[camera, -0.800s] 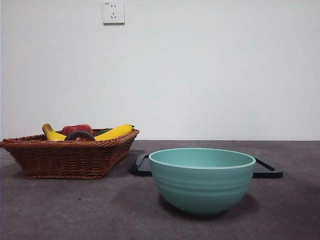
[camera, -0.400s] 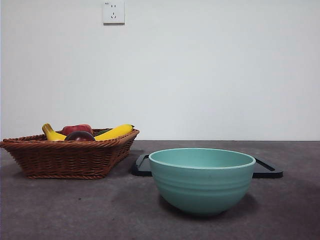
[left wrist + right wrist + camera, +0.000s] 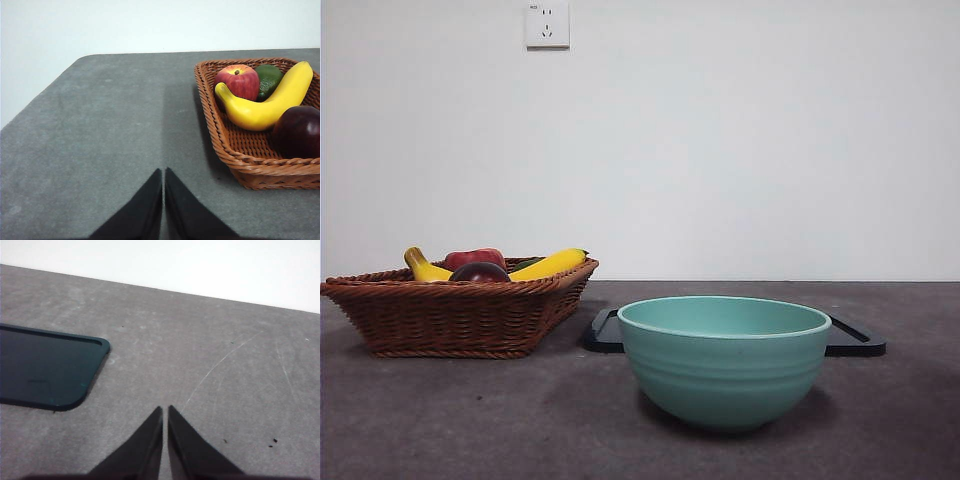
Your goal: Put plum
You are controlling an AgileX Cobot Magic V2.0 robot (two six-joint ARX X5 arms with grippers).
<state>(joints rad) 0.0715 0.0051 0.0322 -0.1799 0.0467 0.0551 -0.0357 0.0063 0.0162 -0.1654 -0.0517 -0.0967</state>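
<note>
The plum (image 3: 298,131) lay in the wicker basket (image 3: 240,155), about midway along its near side, touching the banana (image 3: 265,105), with the red apple (image 3: 238,81) and a green fruit (image 3: 269,79) just beyond. The left tool (image 3: 163,172) hung over bare desk (image 3: 100,135) beside the basket, its jaws pressed together and holding nothing. The right tool (image 3: 165,410) was likewise pinched closed over empty desk near the dark tray (image 3: 45,367). In the front view the teal bowl (image 3: 724,362) stood in front of that tray, well apart from the basket, and neither arm showed.

Nothing had been grasped, so the risks lay ahead. The plum looked smooth and glossy, so a narrow or off-centre pinch would likely let it squirt out. It sat against the basket wall and the banana, so a jaw coming down might catch the rim or nudge the banana. The red apple nearby could be taken by mistake.
</note>
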